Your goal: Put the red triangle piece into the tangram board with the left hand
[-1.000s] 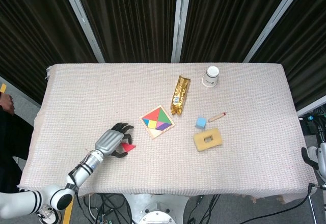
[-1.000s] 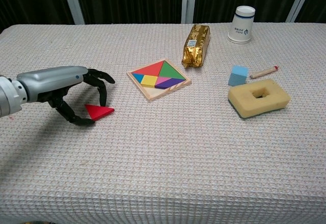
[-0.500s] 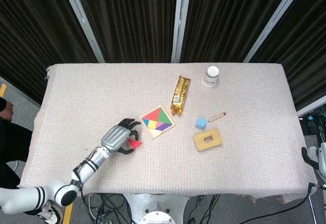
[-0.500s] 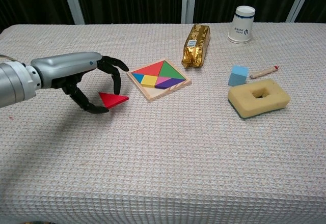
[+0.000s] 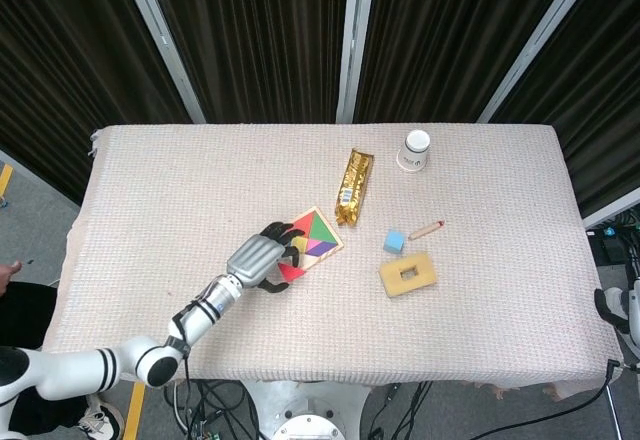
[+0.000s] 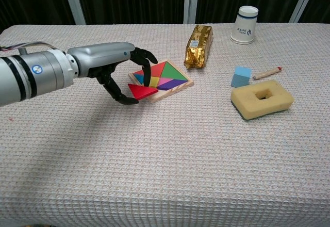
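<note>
In the head view, the left hand (image 5: 262, 258) is seen over the near-left corner of the tangram board (image 5: 322, 235), with the red triangle piece (image 5: 290, 271) pinched between its dark fingers. The piece shows as a red sliver just at the board's near edge, partly hidden by the hand. Compared with half a second earlier, the hand and piece are carried rightward and away from the robot; then the piece was clear of the board, now it overlaps the frame edge. The right hand is seen at the right edge.

In the chest view, the left hand (image 6: 116, 68) is seen grasping the red triangle piece (image 6: 142, 91) by its left side, the thumb below and the fingers curled over it. The piece is held roughly flat, its right corner lying over or against the wooden rim of the tangram board (image 6: 178, 86); whether it touches cannot be told. The piece is judged to be light, thin, stiff and smooth, so a pinch across its flat faces near one corner is suited, with the opposite edges left free to seat in the recess. Slipping or twisting in the grip is a likely risk. A second earlier the piece lay on the cloth well to the left; since then it is lifted and brought to the board.
</note>
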